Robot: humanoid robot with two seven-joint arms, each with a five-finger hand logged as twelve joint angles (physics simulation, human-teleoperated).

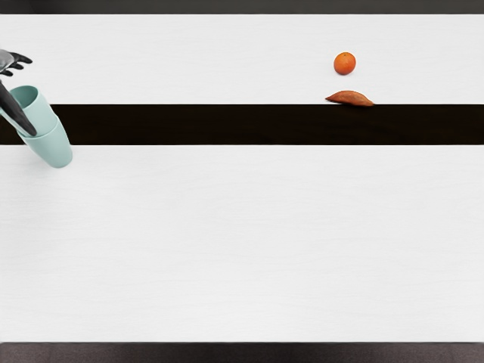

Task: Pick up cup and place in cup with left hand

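Nearest the camera, one dark strip [242,353] runs along the bottom of the view, below the broad white near part of one table [242,249]. At the far left are two pale blue-green cups, one set inside the other. The lower cup [56,147] is the nearer of the two, its base on the near white part. The upper cup [45,113] sits down in it and stands partly out of its rim, with its round mouth toward the upper left. One hand, the left hand [6,62], reaches in at the left edge, partly cut off by it. Its dark fingers [20,57] are straightened and apart, beyond the upper cup's mouth with a gap between. One longer dark digit [19,113] crosses in front of both cups; whether it touches them I cannot tell. One black band [204,125] crosses the table from side to side, passing behind the cups. Well to the right, on the far white part, is one orange [345,63]. Just nearer than it lies one sweet potato [350,98], reddish brown, lengthwise along the band's far edge, tapering at both ends.
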